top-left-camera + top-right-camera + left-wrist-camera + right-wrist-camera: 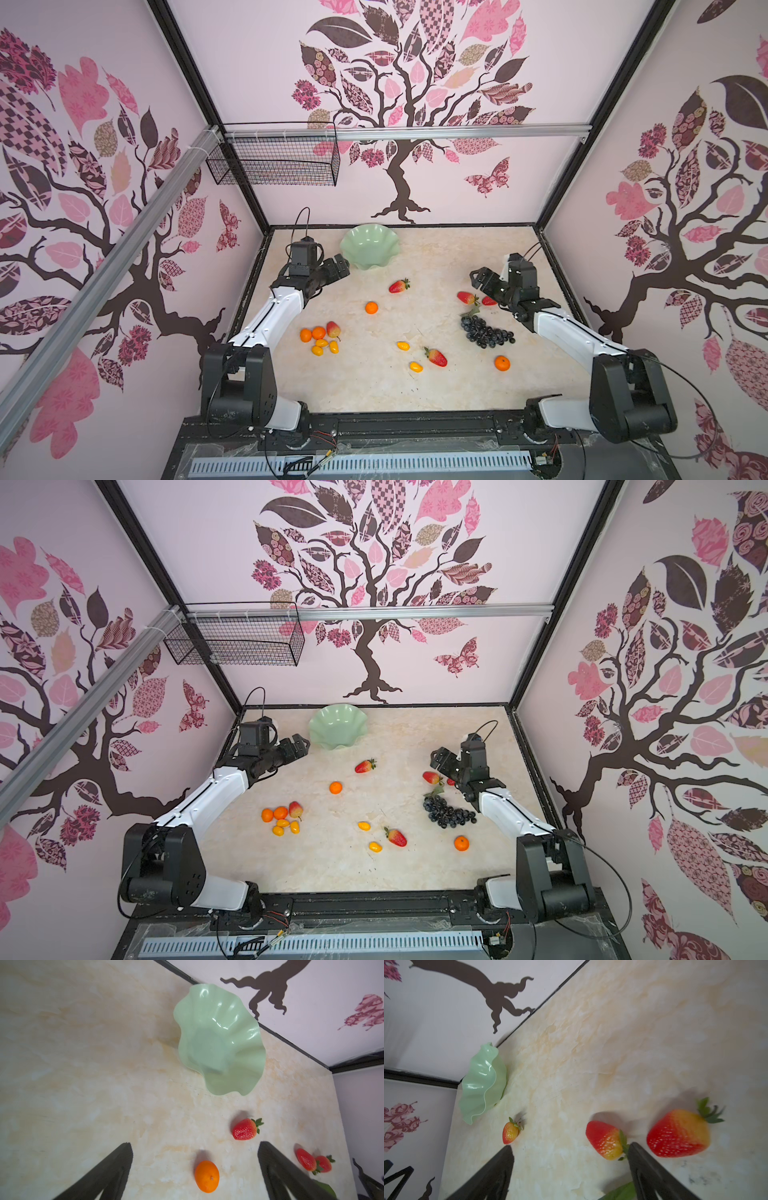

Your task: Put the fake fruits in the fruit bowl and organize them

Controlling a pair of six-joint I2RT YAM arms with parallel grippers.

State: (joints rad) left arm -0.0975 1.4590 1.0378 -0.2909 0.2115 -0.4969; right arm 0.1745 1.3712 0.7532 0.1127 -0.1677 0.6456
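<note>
The left hand (343, 266) hovers with its fingers spread wide and nothing between them, just left of the fruit bowl (370, 248). The bowl stands empty near the back edge of the surface (374, 386). In front of that hand lies a tight cluster: two oranges (318, 332), a red-yellow pear (333, 329) and three small yellow ovals (321, 343), touching or nearly so. Toward the middle, a lone orange (371, 307) sits apart, with a strawberry (399, 286) between it and the bowl. Nearer the front, two more ovals (402, 345) lie just left of the front strawberry (435, 357). Further right, a pair of strawberries (467, 297) lie side by side, the dark grape bunch (486, 332) just in front of them, and the right-hand orange (502, 363) sits nearest the front edge. The right hand (478, 277) hangs over the pair, its fingers wide apart and empty. In its wrist view, one fingertip (633, 1147) is right beside a strawberry's green cap; whether it touches, I cannot tell.
</note>
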